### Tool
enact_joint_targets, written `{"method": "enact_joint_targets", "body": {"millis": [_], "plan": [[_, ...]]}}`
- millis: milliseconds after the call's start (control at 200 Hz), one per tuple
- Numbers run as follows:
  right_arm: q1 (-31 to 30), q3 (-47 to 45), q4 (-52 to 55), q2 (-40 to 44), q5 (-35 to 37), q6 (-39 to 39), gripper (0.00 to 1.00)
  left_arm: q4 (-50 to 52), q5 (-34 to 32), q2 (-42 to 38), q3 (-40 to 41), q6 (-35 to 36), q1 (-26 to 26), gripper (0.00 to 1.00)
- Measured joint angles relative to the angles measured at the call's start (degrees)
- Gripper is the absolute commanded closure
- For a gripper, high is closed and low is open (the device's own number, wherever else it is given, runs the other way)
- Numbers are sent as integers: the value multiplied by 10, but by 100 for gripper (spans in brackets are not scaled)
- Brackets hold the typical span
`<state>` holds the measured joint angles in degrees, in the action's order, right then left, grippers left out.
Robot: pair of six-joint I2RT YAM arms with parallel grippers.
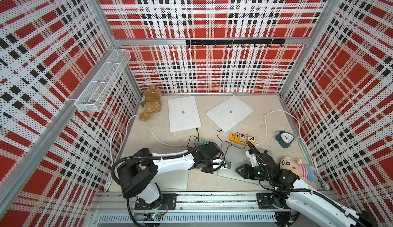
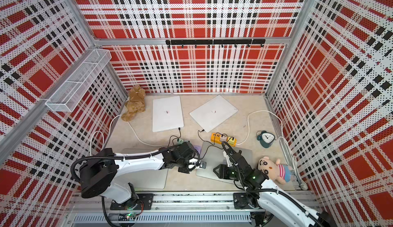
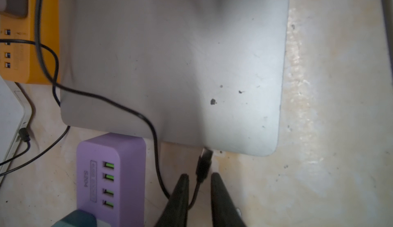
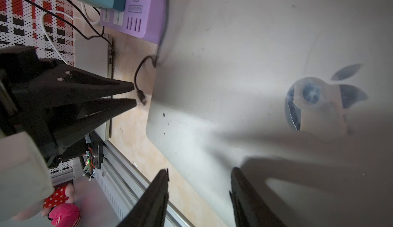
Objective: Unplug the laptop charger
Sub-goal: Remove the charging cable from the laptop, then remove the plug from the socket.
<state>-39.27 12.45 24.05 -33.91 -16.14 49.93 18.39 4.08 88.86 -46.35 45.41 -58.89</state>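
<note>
Left gripper [image 3: 198,176] slightly spread, pinching nothing; charger plug [image 3: 204,162] lies just ahead of its tips, bare tip tilted off laptop [image 3: 180,66] edge, so seemingly out. Right gripper [image 4: 200,170] spread over laptop, likely to steady it.

A robotics lab test cell is shown. A beige tabletop [image 1: 202,179] is enclosed by perforated plaid panels [image 1: 212,13] held in aluminium framing [image 1: 148,42]. At the near edge, a left arm [image 1: 170,164] and a right arm [image 1: 308,202] are bolted to a slotted rail [image 1: 212,199].
</note>
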Motion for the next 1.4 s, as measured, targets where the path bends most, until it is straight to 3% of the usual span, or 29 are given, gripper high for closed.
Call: {"method": "enact_joint_targets", "body": {"millis": [336, 456, 586, 742, 1012, 1157, 1398], "plan": [[0, 128, 139, 71, 106, -8, 40, -28, 10, -50, -1, -57, -13, 71], [0, 159, 162, 80, 154, 3, 38, -56, 9, -77, -13, -125, -13, 77], [0, 182, 182, 64, 211, 14, 36, -104, 3, -90, -37, -206, -13, 77], [0, 206, 195, 20, 277, 22, 35, -181, -9, -95, -38, -341, -12, 82], [7, 272, 203, -45, 381, -3, 28, -186, -28, 2, -150, -531, 38, 100], [52, 287, 189, -83, 383, -27, 27, -157, -28, 64, -210, -596, 61, 100], [142, 272, 142, -133, 312, -69, 27, -126, 1, 141, -261, -688, 95, 100]]}}
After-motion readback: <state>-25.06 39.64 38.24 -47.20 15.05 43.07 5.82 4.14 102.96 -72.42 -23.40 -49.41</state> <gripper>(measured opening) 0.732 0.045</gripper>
